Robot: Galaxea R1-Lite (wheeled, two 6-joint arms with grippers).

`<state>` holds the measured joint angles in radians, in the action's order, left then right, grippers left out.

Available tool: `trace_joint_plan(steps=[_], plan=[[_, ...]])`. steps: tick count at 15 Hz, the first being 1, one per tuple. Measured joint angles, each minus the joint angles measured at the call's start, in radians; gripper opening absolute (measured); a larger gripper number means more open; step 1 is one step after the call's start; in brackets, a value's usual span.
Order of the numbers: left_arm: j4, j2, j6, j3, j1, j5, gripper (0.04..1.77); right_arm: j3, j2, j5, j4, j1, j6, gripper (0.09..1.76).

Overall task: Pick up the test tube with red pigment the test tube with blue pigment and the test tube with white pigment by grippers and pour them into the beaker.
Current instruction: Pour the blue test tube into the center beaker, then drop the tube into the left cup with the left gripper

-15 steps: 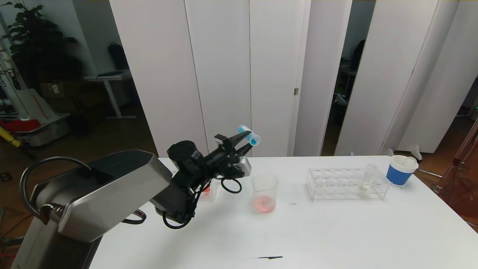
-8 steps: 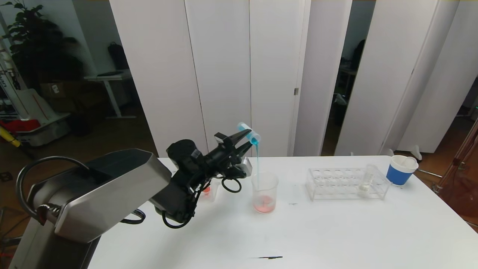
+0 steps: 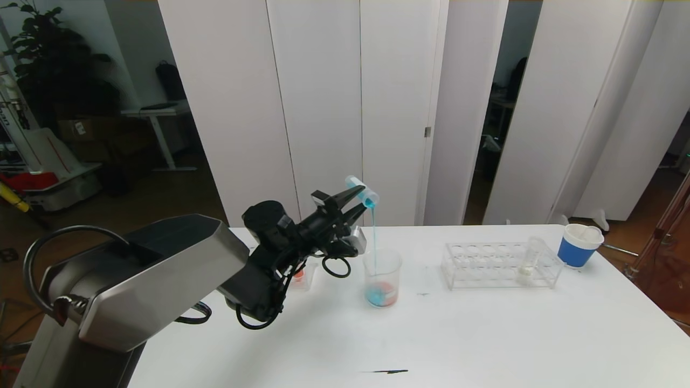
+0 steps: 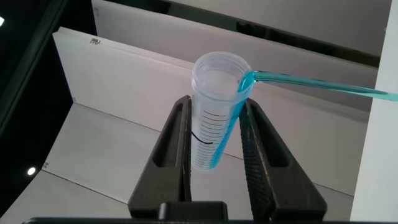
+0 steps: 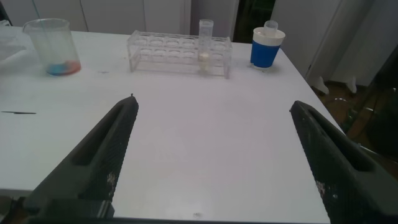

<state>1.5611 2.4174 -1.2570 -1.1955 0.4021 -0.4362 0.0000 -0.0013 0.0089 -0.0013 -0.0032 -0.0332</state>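
Small clear plastic test tube with blue pigment [image 3: 362,191] clamped crosswise between the two black fingers of the left gripper [image 3: 353,200], raised above and slightly left of the clear glass beaker [image 3: 383,277]. Tube tilted, open mouth lowest and pointing toward the beaker side. Seen from the left wrist, same tube [image 4: 217,106] pinched at mid-length between both fingers [image 4: 264,162] of the left gripper [image 4: 214,149], black graduation marks facing the camera, cyan liquid leaving the rim.

Thin blue stream [image 3: 374,231] falling straight from the tube mouth into the beaker. Beaker upright on the white table [image 3: 485,334], holding blue pigment beside red pigment at the bottom.

Right gripper [image 5: 214,155] low over the near edge of the table, fingers spread wide, holding nothing, well apart from the beaker [image 5: 55,46].

Clear plastic tube rack [image 3: 501,265] upright on the table to the right of the beaker, with the test tube with white pigment [image 3: 531,260] standing in a slot near its right end. White paper cup with blue band [image 3: 579,245] just beyond the rack's right end.

Compared with one second ago: tube then tilted but not pouring, beaker contents red only. Compared with half a second ago: stream already running, blue now pooled in the beaker.
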Motion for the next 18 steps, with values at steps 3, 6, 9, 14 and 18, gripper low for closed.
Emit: trace_joint_plan(steps=[3, 6, 9, 14, 18], plan=[[0.0, -0.005, 0.0, 0.0, 0.001, 0.0, 0.57, 0.0, 0.0, 0.0, 0.0, 0.0, 0.0, 1.75], [0.0, -0.009, 0.0, 0.003, 0.001, 0.0, 0.57, 0.0, 0.0, 0.0, 0.0, 0.0, 0.0, 1.75], [0.0, -0.013, 0.0, 0.005, 0.001, 0.0, 0.57, 0.0, 0.0, 0.0, 0.0, 0.0, 0.0, 1.75], [0.0, -0.021, -0.001, 0.011, 0.0, -0.001, 0.57, 0.0, 0.0, 0.0, 0.0, 0.0, 0.0, 1.75], [0.0, -0.031, -0.004, 0.018, -0.002, -0.001, 0.57, 0.0, 0.0, 0.0, 0.0, 0.0, 0.0, 1.75]])
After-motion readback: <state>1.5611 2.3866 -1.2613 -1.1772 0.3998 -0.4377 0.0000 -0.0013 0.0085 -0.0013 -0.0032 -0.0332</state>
